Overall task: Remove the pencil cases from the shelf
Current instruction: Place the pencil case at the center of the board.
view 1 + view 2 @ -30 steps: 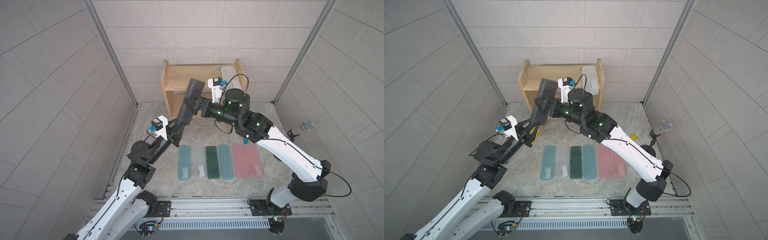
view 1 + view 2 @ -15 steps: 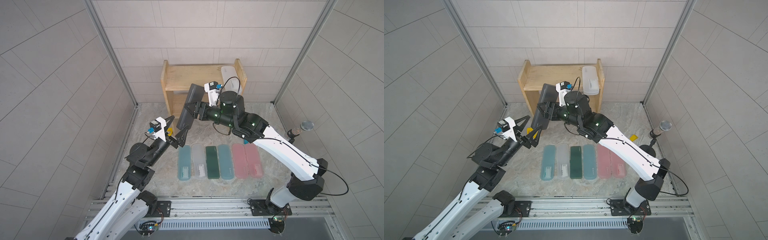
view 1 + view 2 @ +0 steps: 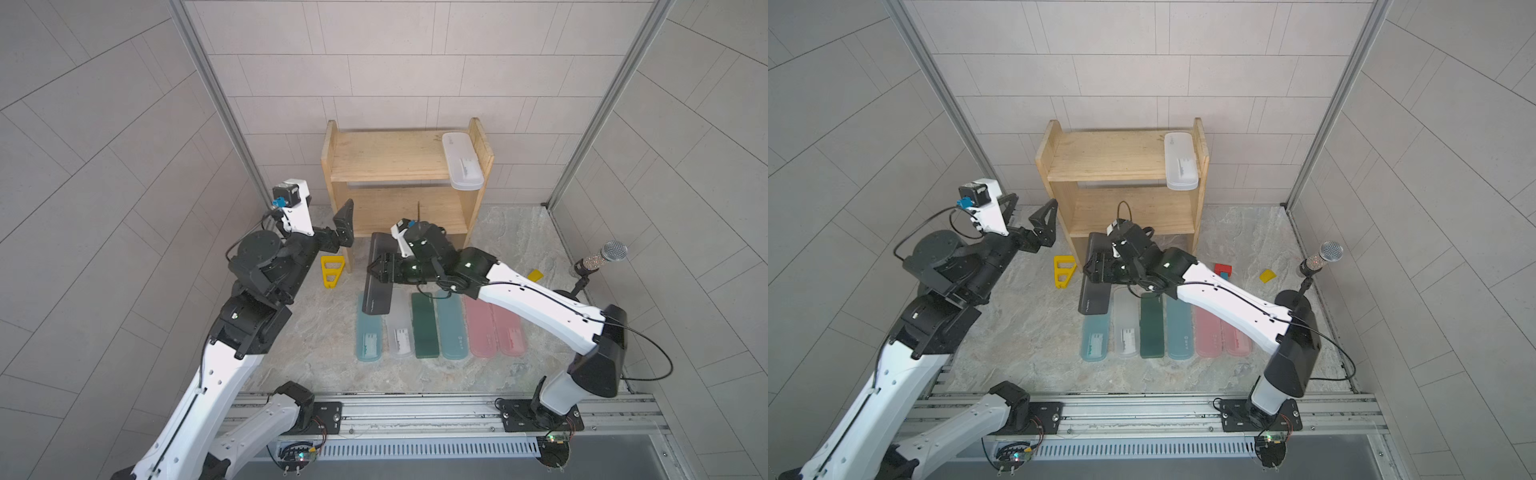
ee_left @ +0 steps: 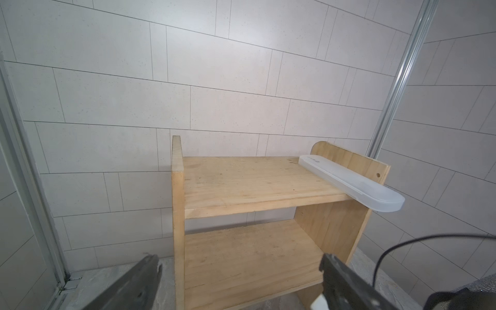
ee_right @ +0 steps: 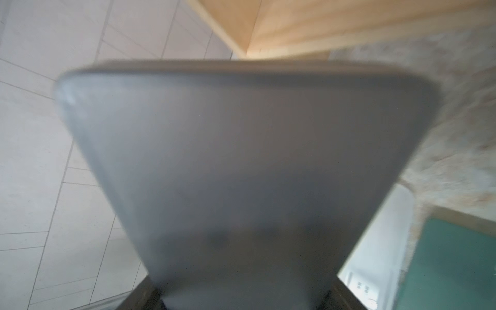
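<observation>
Pencil cases are nearly all off the shelf, which stands at 12 o'clock on the bench against the back wall, its lower tier bare. At 6 o'clock of it a row of six cases lies flat, each with its long axis running 12 to 6.

The right pincer is clamped across the black case. That case hangs in front of the lower tier and is also lengthwise 12 to 6. Its near end sits over the far ends of the teal end case and the frosted row case. Bare bench at 9 o'clock of the row looks like the open place for it.

One frosted white case lies on the top tier at its 3 o'clock end, just beside the side panel. Its long axis runs 12 to 6 and its near end juts past the front edge. The left pincer hovers just outside the shelf's 9 o'clock panel, jaws wide apart and empty. From there the case lies toward 2 o'clock, across the shelf's full width. The right arm is the nearer one, but it is occupied, and its wrist crowds the shelf front.

A yellow triangular frame sits at the foot of the 9 o'clock panel, under the left pincer. A microphone, a yellow block and red and blue blocks lie well apart at 3 o'clock.
</observation>
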You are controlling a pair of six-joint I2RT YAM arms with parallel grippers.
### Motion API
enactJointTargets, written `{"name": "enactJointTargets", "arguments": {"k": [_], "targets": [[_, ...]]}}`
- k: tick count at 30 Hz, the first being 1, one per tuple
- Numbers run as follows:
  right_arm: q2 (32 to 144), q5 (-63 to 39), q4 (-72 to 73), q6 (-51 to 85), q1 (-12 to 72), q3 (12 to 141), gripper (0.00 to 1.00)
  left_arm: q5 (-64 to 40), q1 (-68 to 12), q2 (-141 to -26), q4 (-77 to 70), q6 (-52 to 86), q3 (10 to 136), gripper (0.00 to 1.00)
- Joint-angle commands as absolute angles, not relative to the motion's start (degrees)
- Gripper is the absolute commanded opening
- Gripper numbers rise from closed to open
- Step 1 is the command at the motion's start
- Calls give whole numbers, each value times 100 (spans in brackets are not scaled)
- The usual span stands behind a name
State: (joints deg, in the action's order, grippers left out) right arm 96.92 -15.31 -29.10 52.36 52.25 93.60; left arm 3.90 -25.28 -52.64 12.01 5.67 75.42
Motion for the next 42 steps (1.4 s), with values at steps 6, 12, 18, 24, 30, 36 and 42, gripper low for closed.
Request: {"name": "enactJointTargets", "arguments": {"k": [6,12,18,24,30,36,42], "targets": [[11433,-2611,-2643,5942,5672,10283,52,443,-2349,-5303,2760,422,7935,100],[12218,-2718,-2493,6156,5736,10645,52,390,-2204,-5059,2851,396,7646,100],[12674,-2681,-2659,6205,5741,10944,56,307,-2145,-4977,2909,375,7476,100],[12972,-2647,-3001,6100,5741,11244,62,307,-2127,-4913,2859,333,7307,100],[13108,-2612,-3189,6008,5730,11257,65,343,-2128,-4887,2830,281,7201,100],[13170,-2619,-3258,5947,5711,11294,76,394,-2129,-4898,2830,223,7212,100],[13065,-2547,-3266,5859,5610,11323,85,348,-2127,-4953,2865,221,7322,100]]}}
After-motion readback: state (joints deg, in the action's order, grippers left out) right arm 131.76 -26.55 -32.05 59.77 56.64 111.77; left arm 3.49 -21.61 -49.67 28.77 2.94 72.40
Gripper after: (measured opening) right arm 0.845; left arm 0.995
